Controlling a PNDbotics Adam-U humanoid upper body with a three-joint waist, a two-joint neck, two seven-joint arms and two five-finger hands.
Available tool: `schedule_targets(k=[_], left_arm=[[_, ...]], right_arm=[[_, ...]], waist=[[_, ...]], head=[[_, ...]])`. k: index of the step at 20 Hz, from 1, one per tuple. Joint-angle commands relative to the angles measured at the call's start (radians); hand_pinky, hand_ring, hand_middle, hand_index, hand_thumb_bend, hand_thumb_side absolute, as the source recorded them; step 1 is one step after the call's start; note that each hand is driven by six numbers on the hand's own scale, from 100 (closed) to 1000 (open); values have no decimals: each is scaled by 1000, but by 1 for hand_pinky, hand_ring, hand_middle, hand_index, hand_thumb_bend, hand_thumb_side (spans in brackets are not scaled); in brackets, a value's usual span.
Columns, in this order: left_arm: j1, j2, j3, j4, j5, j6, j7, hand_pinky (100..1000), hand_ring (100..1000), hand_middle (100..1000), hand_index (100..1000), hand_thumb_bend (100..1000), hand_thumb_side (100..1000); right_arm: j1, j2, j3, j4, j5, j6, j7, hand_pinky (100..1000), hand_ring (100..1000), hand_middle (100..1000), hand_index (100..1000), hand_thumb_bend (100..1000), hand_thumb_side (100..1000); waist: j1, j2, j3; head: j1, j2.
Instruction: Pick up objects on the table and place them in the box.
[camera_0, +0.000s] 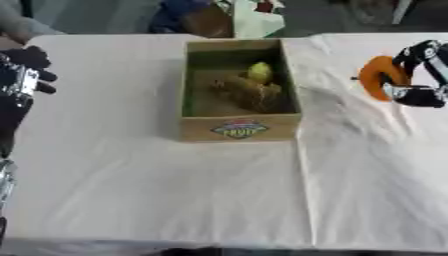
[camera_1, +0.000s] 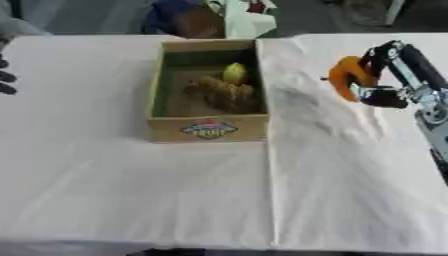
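Cardboard box (camera_0: 238, 127) sits on the table (camera_0: 175, 190) at its far middle, open top. Inside, toward the back right, a pear-like fruit (camera_0: 259, 72) sits behind a lumpy object (camera_0: 249, 90). Right hand (camera_1: 378, 82) is right of the box, over the table, curled around a rounded object (camera_1: 346, 75). Left hand (camera_0: 26, 72) at the left edge, well apart from the box.

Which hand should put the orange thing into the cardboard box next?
The right hand. Its fingers are already curled round the orange rounded object, just right of the open cardboard box. The left hand sits at the table's far left edge, holding nothing.
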Motion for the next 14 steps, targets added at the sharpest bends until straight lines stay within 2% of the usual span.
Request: schedule_targets(k=[1,7,14], left_arm=[[-7,15,11,-12,4,-3,-3,544,584,587,680,348,670],[-3,11,4,-14,11,-5,-13,547,585,587,681,341,672],[-8,1,-4,-18,18,-7,-23,549,585,587,681,338,672]], right_arm=[[-48,-44,6,-81,-62,10,20,512,499,251,384,100,100],[-157,-5,64,-125,-103,1,90,519,504,256,386,100,100],[-274,125,104,-34,-59,-22,153,518,502,258,390,100,100]], waist=[[-2,-17,2],[2,-25,8],[13,-28,30]], head=[[-2,5],[-13,5],[-38,5]])
